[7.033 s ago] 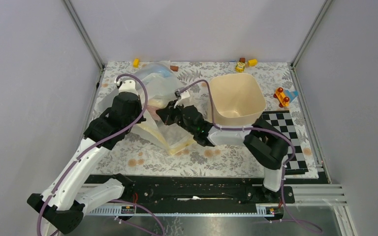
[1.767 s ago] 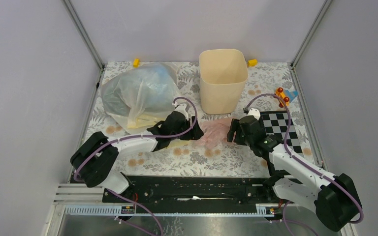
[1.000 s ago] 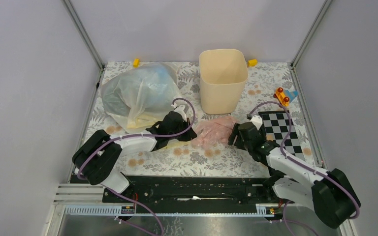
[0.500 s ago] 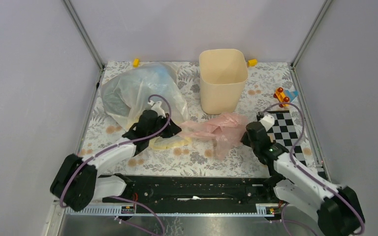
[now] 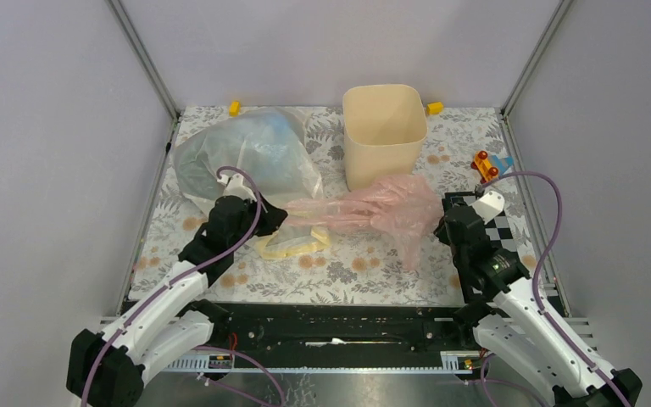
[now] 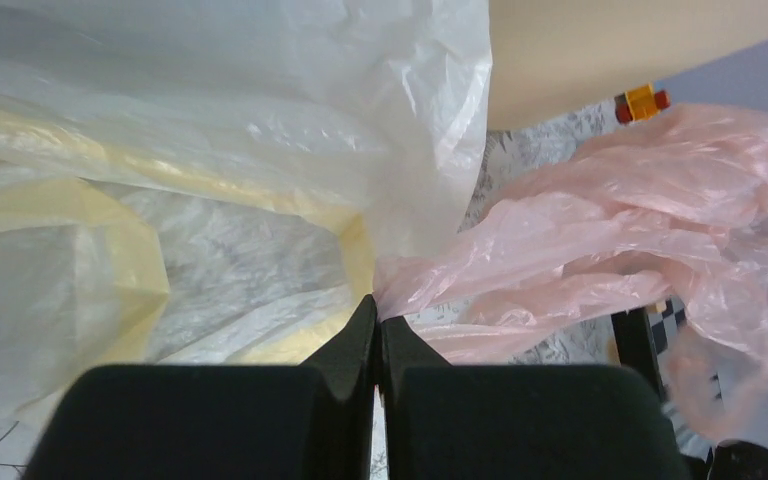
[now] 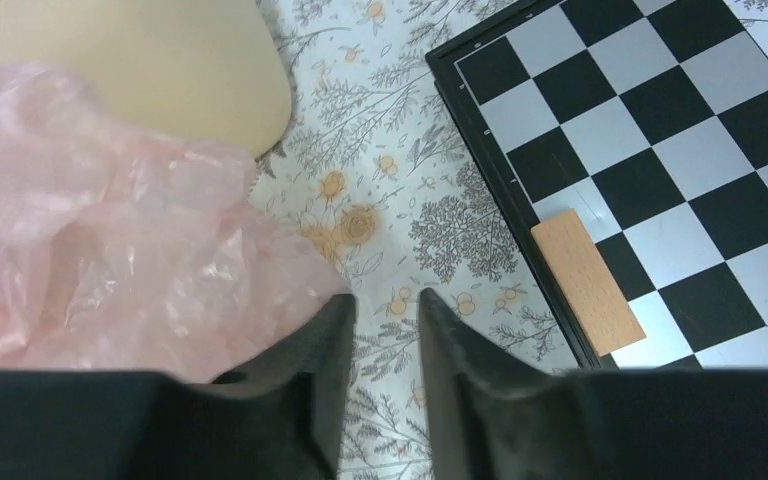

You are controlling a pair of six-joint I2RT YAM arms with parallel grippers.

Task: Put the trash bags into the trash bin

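Observation:
The pale pink trash bag (image 5: 364, 210) is stretched out in front of the cream-beige trash bin (image 5: 384, 136), which stands upright at the back. My left gripper (image 5: 276, 212) is shut on the bag's left end, and the left wrist view shows the jaws (image 6: 376, 300) pinching the pink plastic (image 6: 640, 230). My right gripper (image 5: 443, 222) is at the bag's right end. In the right wrist view its jaws (image 7: 385, 296) stand slightly apart over bare tablecloth, with the pink bag (image 7: 110, 240) against the outside of the left finger. A bluish-clear bag (image 5: 246, 157) with a pale yellow rim lies at the left.
A checkerboard mat (image 5: 509, 237) lies at the right, with a wooden block (image 7: 580, 280) on its edge. A red and orange toy (image 5: 485, 167) sits behind it. Small yellow blocks (image 5: 234, 108) (image 5: 434, 108) lie along the back edge. Grey walls enclose the table.
The two grippers have drawn apart, the left going left and the right going right. The pink bag, bunched a second ago, is now pulled out long between them.

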